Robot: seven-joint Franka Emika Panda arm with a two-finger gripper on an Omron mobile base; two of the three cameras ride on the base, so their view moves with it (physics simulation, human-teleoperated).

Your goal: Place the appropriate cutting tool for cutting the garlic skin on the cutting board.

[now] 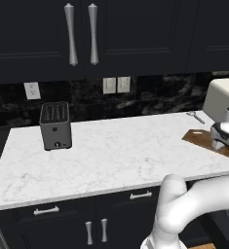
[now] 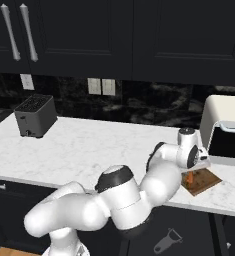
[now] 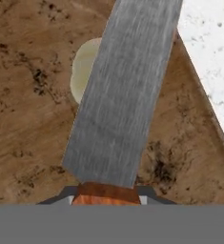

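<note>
Currently pincer [image 3: 106,198] clamped on grey-bladed, orange-handled knife [image 3: 120,95] above dark brown wooden cutting board [image 3: 27,119]; releasing risks striking pale beige garlic bulb [image 3: 85,71]

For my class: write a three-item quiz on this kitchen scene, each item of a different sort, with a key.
1. True or false: in the hand view, the knife blade lies over the cutting board.
2. The garlic is: A) on the white counter, B) on the board, partly hidden by the blade, C) beside the toaster.
3. Fill in: the toaster stands on the ___ counter.

Key: 1 true; 2 B; 3 marble. The gripper holds the knife by its reddish-brown handle.
</note>
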